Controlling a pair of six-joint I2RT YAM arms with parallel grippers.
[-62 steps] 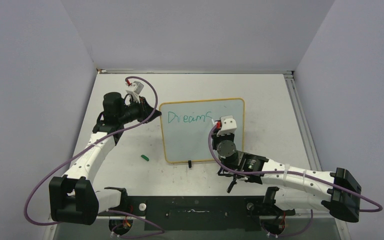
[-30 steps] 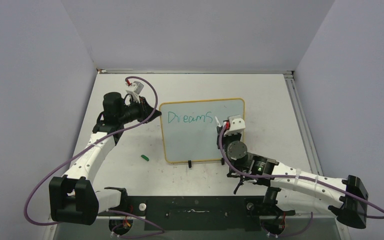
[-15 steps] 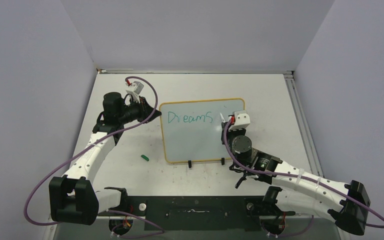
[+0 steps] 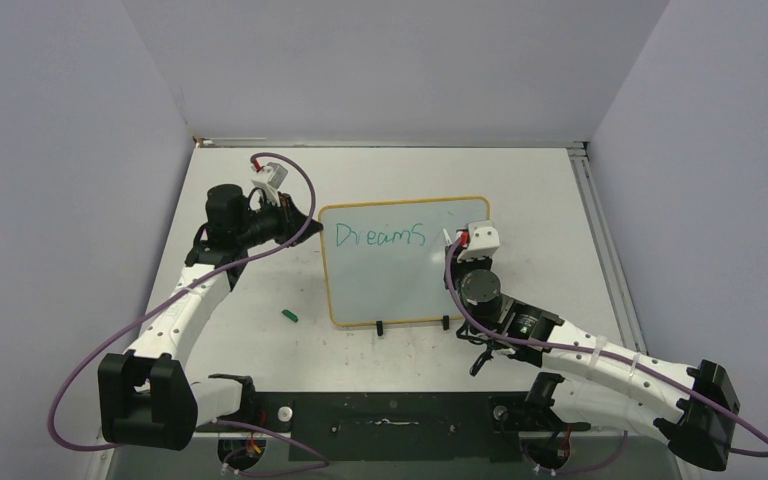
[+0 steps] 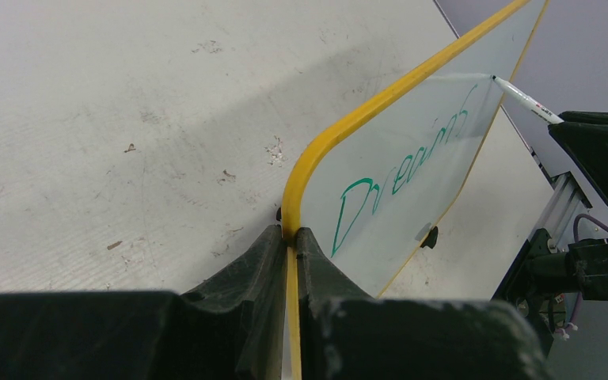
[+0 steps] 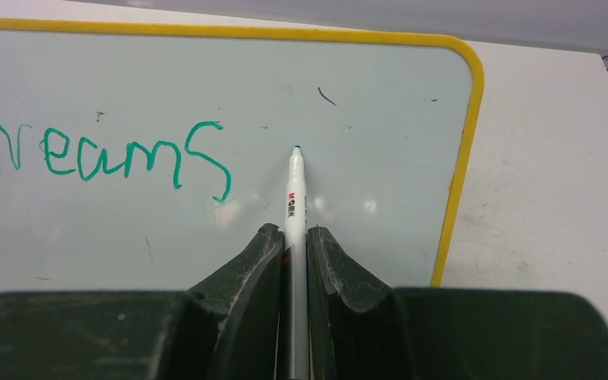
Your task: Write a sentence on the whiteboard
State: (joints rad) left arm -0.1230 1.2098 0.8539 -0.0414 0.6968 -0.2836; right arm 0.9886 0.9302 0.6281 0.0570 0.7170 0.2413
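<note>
At table (image 4: 560, 200) centre: whiteboard (image 4: 400, 285), propped on black clip feet (image 4: 381, 326), sentence (image 4: 380, 235) so far just green "Dreams" along top. L gripper (image 5: 289, 237) pinched onto board's yellow left edge. R gripper (image 6: 291, 237) clamped on marker (image 6: 294, 186), tip just right of the "s"; contact w/ surface unclear. Small green object (image 4: 289, 315) left of board.

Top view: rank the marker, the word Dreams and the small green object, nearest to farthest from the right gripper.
1. marker, in the right gripper's jaws
2. Dreams, just left, on the whiteboard
3. small green object, far left on table
</note>
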